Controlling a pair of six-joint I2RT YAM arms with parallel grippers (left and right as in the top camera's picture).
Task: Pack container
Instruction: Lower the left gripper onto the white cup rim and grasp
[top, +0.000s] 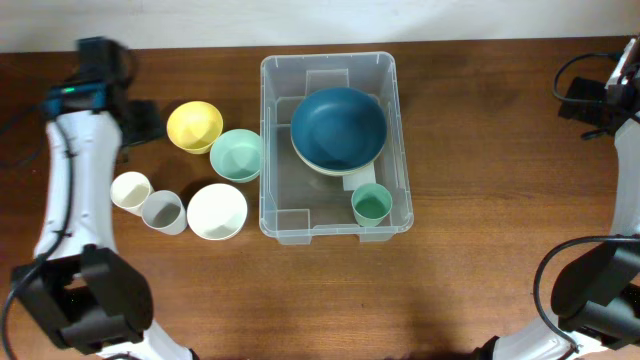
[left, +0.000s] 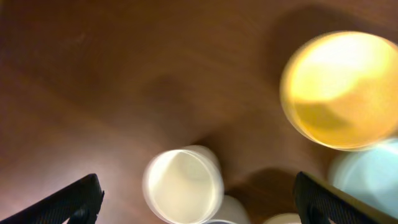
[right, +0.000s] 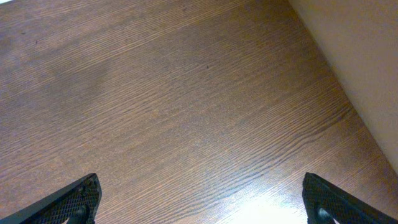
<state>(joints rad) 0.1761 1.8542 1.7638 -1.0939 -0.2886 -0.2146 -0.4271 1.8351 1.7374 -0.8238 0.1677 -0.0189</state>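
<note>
Toward the far edge of the worktop (top: 320, 290), about midway along it, the container (top: 265, 150) is sitting with its long sides running front to back; packing is looking partly done. Inside, a dark teal bowl (top: 338, 128) is nesting on a pale bowl (top: 318, 168) at the far end, and a green cup (top: 371, 205) is standing upright in the near right corner. Five pieces are waiting out on the worktop to the container's left: a yellow bowl (top: 194, 125), a mint bowl (top: 236, 154) just beside the container wall, a white bowl (top: 216, 211), a cream cup (top: 130, 189) and a grey cup (top: 163, 211); so more than half the load is looking to be left. The left gripper (left: 198, 186) is hanging above the cups and the yellow bowl, jaws spread wide and gripping nothing, though its picture is blurred; the right gripper (right: 200, 186) is hovering over bare wood by the far right corner, jaws wide apart too, carrying nothing.
</note>
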